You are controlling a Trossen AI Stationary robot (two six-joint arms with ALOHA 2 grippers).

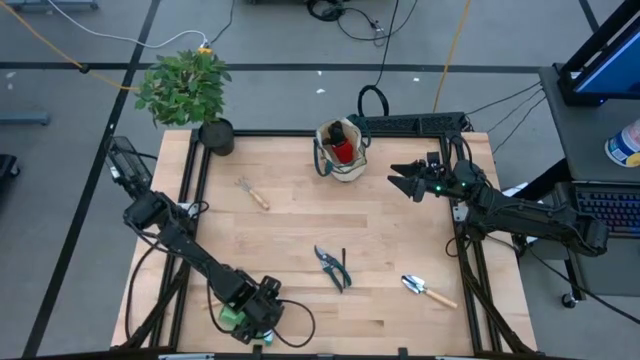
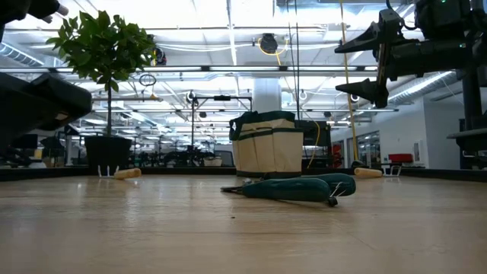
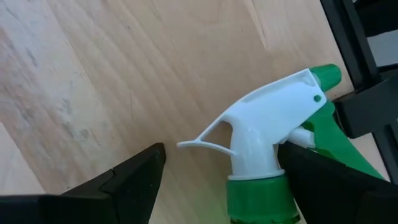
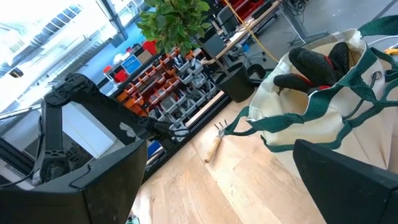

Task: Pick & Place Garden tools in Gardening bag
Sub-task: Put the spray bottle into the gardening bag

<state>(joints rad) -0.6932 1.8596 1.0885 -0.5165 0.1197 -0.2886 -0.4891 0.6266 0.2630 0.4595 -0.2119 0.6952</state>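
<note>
A green spray bottle [image 3: 258, 199] with a white trigger head [image 3: 267, 115] lies on the wood at the table's near left edge [image 1: 231, 318]. My left gripper [image 3: 221, 149] points down over it, open, with one finger on each side of the bottle's neck. My right gripper [image 1: 410, 183] hangs open and level above the table's far right, next to the beige gardening bag [image 1: 341, 150], which stands on its base with red-black gloves [image 4: 314, 62] inside. Dark shears [image 1: 332, 267], a trowel [image 1: 428, 291] and a small fork [image 1: 253, 193] lie flat on the table. My left gripper has one finger [image 3: 323, 186] close against the bottle's green cap [image 3: 249, 190]; whether it touches I cannot tell. The other finger [image 3: 124, 186] stands apart from the bottle. The fingers come from above and lie across the neck. The bottle lies on the table.
A leafy plant in a black pot [image 1: 215, 135] stands at the far left corner. The black frame rail [image 3: 367, 93] runs close beside the bottle's nozzle. Bare wood lies between the shears and the bag.
</note>
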